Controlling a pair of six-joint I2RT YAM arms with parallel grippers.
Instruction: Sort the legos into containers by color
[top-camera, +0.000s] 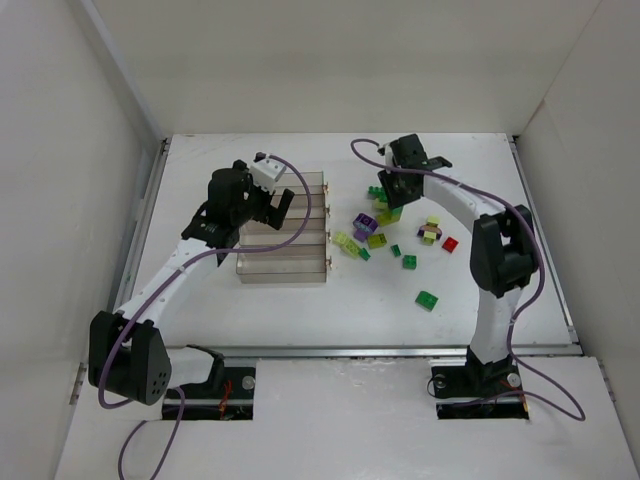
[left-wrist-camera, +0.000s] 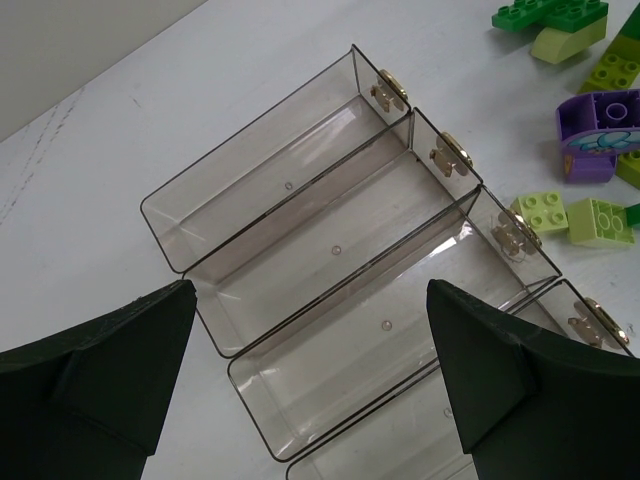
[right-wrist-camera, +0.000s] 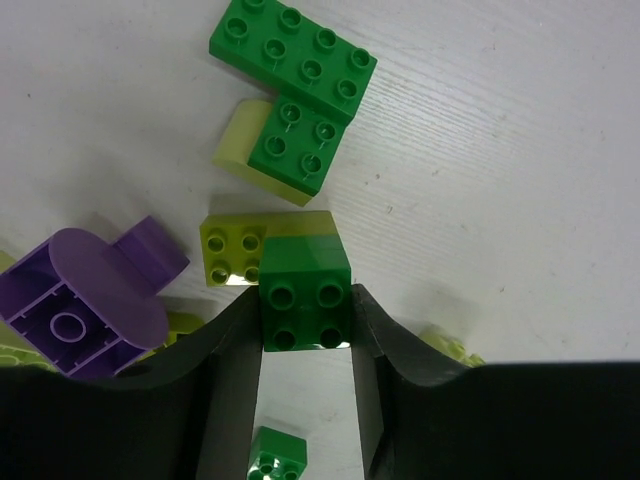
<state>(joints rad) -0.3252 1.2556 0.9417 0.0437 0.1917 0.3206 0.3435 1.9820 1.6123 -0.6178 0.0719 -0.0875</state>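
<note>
My right gripper (right-wrist-camera: 305, 325) is shut on a dark green four-stud lego (right-wrist-camera: 305, 300), one finger on each side; I cannot tell whether it is off the table. A yellow-green brick (right-wrist-camera: 232, 252) touches its left side. A green eight-stud plate (right-wrist-camera: 293, 55), a smaller green brick (right-wrist-camera: 300, 148) and a purple piece (right-wrist-camera: 80, 310) lie close by. In the top view the right gripper (top-camera: 392, 195) is over the lego pile. The four joined clear bins (top-camera: 285, 262) stand left of the pile. My left gripper (left-wrist-camera: 310, 340) is open over the bins (left-wrist-camera: 270, 160), which look empty.
Loose legos lie right of the tray: a red one (top-camera: 449, 244), green ones (top-camera: 427, 299) (top-camera: 409, 262), a purple one (top-camera: 364, 225), yellow-green ones (top-camera: 346, 243). The left wrist view shows a purple brick (left-wrist-camera: 597, 130) and yellow-green bricks (left-wrist-camera: 575, 215) beside the bins' gold clasps (left-wrist-camera: 388, 93). White walls enclose the table.
</note>
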